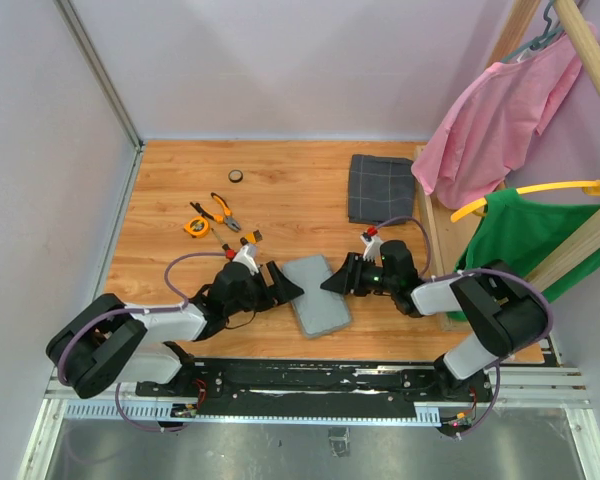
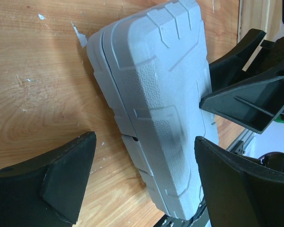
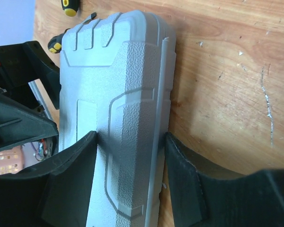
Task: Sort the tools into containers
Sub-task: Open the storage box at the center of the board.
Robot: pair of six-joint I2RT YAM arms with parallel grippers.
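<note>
While the grey case [image 1: 318,294] is lying shut on the table [image 1: 280,190] just ahead of both arms, the right gripper [image 3: 130,146] is pinching across one long side of it, probably steadying it so the lid can get pried up. The left gripper [image 2: 144,142] is hanging wide open astride the other long side, gripping nothing, likely lining up on the seam. So that's one case. Farther out, one pair of pliers [image 1: 223,211], one tape measure [image 1: 196,227] and at least two screwdrivers [image 3: 68,5] are sitting loose, and beyond them one folded cloth [image 1: 380,187] is lying flat.
</note>
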